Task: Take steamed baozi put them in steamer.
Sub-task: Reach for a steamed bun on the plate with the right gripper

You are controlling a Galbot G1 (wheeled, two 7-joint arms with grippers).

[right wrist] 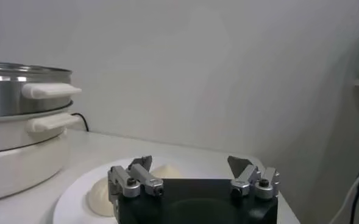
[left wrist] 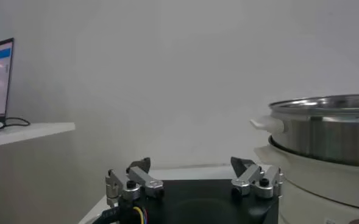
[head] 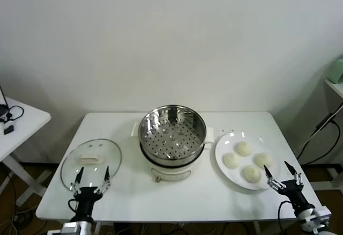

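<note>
Four creamy-white baozi (head: 243,148) (head: 231,160) (head: 263,160) (head: 252,173) lie on a flat white plate (head: 223,143) at the right of the table. The steamer (head: 172,132), a shiny steel pot with a perforated tray on a white cooker base, stands at the table's middle and holds nothing. My right gripper (head: 278,176) is open and empty at the table's front right, just in front of the plate. My left gripper (head: 92,177) is open and empty at the front left, by the glass lid. In the right wrist view, two baozi (right wrist: 101,193) show beyond the open gripper (right wrist: 190,165).
A round glass lid (head: 91,162) with a white knob lies flat at the table's left. The steamer's side (left wrist: 325,137) shows at the right edge of the left wrist view next to the left gripper (left wrist: 192,165). A white side table (head: 16,125) with a cable stands at far left. The wall is close behind.
</note>
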